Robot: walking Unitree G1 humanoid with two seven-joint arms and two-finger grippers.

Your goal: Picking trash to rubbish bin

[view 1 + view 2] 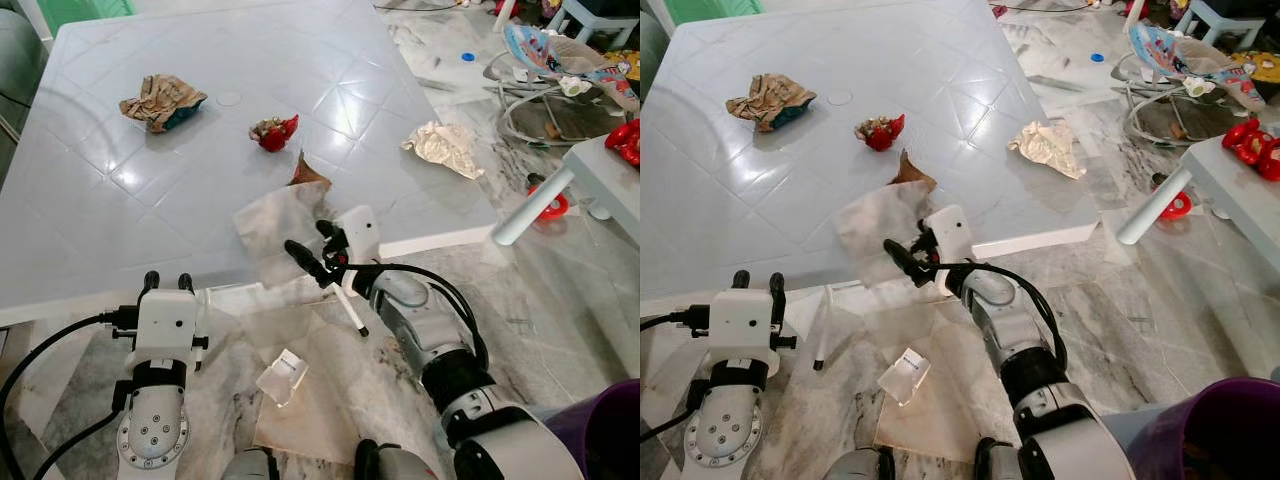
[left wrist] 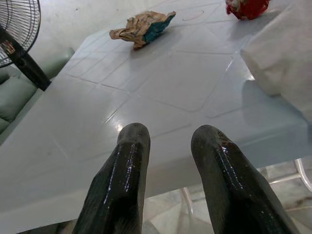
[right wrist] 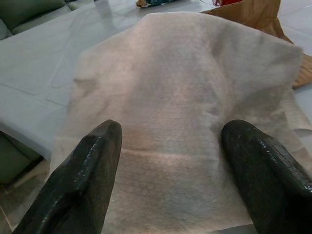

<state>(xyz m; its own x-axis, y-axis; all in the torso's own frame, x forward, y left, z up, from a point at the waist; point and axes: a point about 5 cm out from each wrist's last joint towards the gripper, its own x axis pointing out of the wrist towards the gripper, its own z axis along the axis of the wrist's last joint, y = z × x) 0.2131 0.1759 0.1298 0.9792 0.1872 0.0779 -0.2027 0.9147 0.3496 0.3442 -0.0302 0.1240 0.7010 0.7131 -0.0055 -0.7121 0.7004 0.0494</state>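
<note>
We see our right end effector (image 1: 312,248) at the near edge of the pale grey tiled surface (image 1: 90,230), its 2 black fingers spread wide and empty, straddling the limp off-white paper towel (image 1: 275,215) that droops over that edge. It looks thin, soft and light; we judge it will crumple rather than resist, so pinching a bunched fold near the overhanging hem should hold best. A brown paper scrap (image 1: 308,174) lies touching its far side. Our left end effector (image 1: 166,284) hovers by the edge, fingers slightly parted, holding nothing. The purple rubbish bin (image 1: 1220,430) stands to our right.
</note>
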